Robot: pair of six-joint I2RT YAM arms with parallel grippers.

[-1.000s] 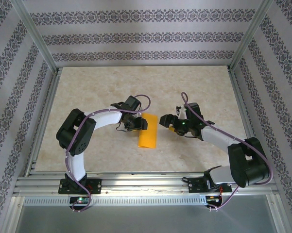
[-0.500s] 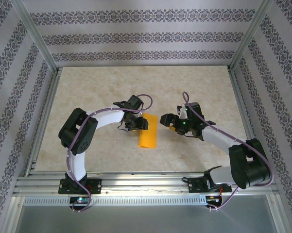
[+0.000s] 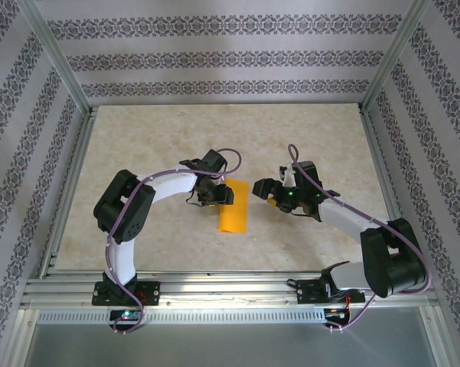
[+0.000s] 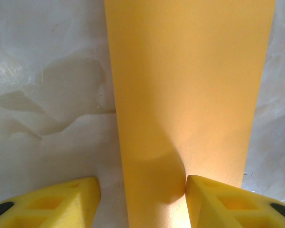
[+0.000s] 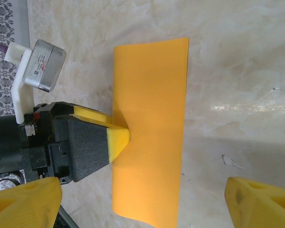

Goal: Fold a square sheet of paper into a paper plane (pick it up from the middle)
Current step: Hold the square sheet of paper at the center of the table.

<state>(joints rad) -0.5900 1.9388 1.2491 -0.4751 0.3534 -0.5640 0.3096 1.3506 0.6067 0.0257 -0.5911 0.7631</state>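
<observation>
The square sheet of paper (image 3: 233, 208) lies on the table folded into a narrow orange rectangle (image 5: 149, 128). My left gripper (image 3: 220, 193) is at its upper left edge, open. In the left wrist view, one yellow fingertip (image 4: 227, 202) rests on the paper (image 4: 189, 85) and the other fingertip (image 4: 61, 202) is over bare table. The paper's long edge runs between them, and my left gripper (image 4: 142, 199) grips nothing. My right gripper (image 3: 259, 189) hovers just right of the sheet's top, open wide (image 5: 142, 209), with nothing in it. It looks down on the left gripper's fingertip (image 5: 116, 137).
The marble-patterned table top (image 3: 306, 138) is ringed by aluminium rails (image 3: 214, 284) and patterned walls. The near end of the paper curls up slightly in the right wrist view.
The left arm has shifted very slightly towards the paper. The paper and the right gripper are where they were.
</observation>
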